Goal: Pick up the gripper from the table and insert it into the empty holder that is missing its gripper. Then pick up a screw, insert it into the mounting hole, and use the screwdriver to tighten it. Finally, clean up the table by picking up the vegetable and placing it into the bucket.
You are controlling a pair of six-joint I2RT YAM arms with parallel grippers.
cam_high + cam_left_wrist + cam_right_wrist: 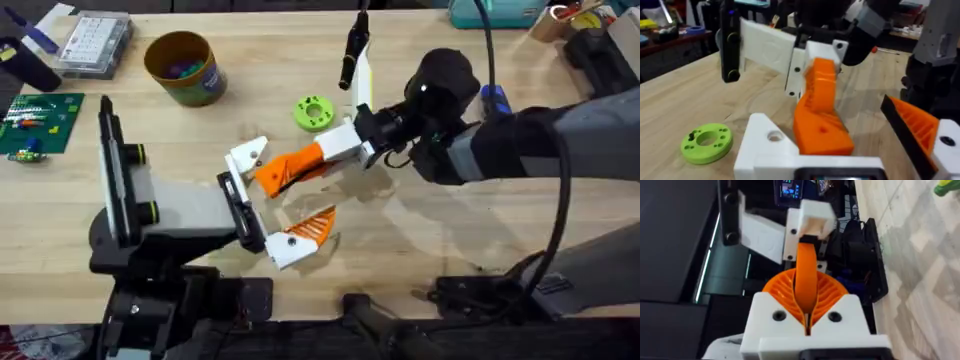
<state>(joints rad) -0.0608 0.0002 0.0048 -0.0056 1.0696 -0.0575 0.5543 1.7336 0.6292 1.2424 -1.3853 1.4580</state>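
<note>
We have the right gripper (345,145) clamped on the gripper (290,167), its base at the empty holder (245,158) just ahead. It looks stiff, light, smooth; we would grip its finger end. Left gripper (262,215) open.

Green disc (312,111) and bucket (184,67) behind; bare table (430,235) right

You will find no text, label, brand or number that can be read here. The clear case (93,42) and the green board (38,122) carry small marks (too small and too blurred to read).
</note>
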